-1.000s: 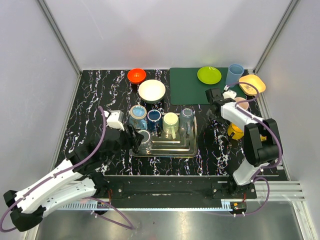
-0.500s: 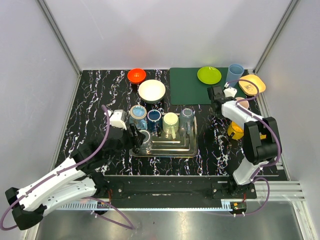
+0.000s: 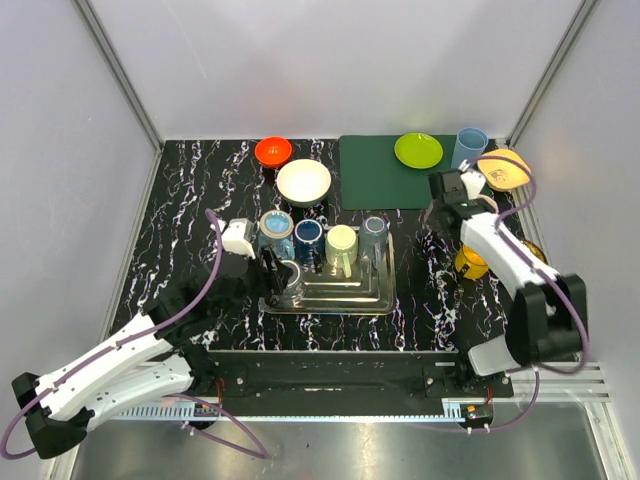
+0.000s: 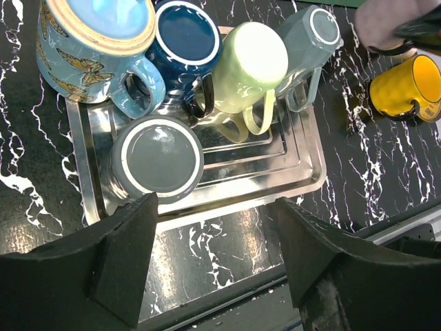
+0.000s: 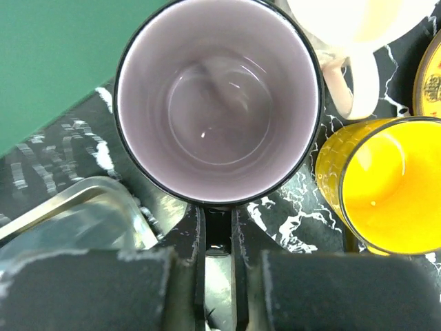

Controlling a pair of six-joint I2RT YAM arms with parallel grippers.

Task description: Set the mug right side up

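Grip being taken: right gripper, wide moments ago, now being clamped on handle of lilac mug, directly ahead of fingertips, mouth already facing up; left gripper being held open, empty.

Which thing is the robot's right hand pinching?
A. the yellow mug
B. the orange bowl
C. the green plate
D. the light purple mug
D: in the right wrist view, the right gripper is shut on the black handle of the light purple mug, which faces mouth up; the yellow mug only stands beside it.
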